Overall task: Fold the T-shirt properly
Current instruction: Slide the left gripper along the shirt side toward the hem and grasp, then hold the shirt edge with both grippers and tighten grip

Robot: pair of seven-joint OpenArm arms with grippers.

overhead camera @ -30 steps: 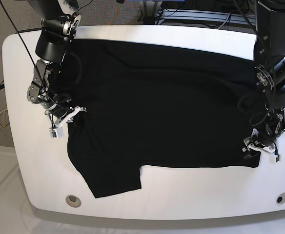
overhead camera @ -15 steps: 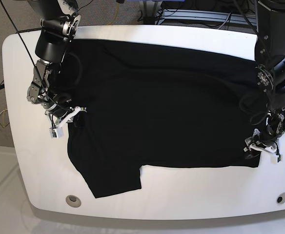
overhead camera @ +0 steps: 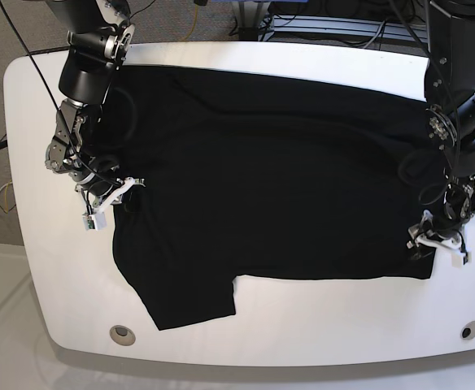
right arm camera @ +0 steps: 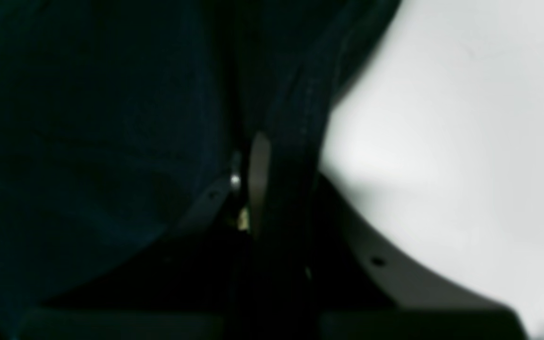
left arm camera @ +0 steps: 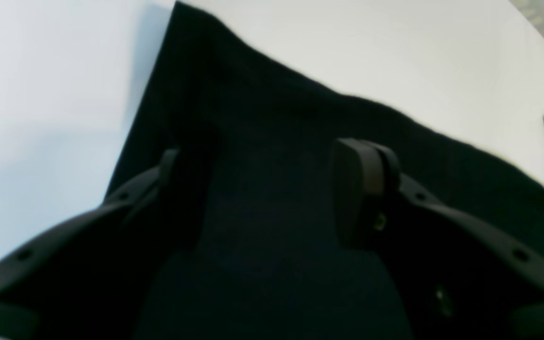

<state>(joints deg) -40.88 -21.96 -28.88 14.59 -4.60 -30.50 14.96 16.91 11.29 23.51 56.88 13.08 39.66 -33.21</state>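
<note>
Two grippers work opposite edges of one garment, and the risk lies in how unevenly they are set.

Base view: the black T-shirt [overhead camera: 262, 179] lies spread flat over most of the white desk [overhead camera: 302, 325], a sleeve jutting toward the near edge on the view's left. The right gripper [overhead camera: 111, 199] sits at the shirt's edge on the view's left; the left gripper [overhead camera: 437, 242] sits at the bottom corner on the view's right. If one arm lifts while the other has no hold, the cloth would likely drag sideways and bunch instead of folding along a clean line.

Left wrist view: the left gripper [left arm camera: 272, 193] stands wide, jaws straddling the corner of the T-shirt [left arm camera: 262, 141], with bare desk [left arm camera: 395, 56] beyond. Nothing is pinched yet. Closing too high could catch only the top layer or miss the hem altogether; closing too deep could gather a thick wad.

Right wrist view: the right gripper [right arm camera: 253, 189] is clamped tight, with the T-shirt [right arm camera: 88, 118] and its stitched hem running right at the jaws, so it appears to hold that edge, though the picture is dark and blurred. A thin bite at the very hem may slip out once the cloth's weight comes onto it.
</note>
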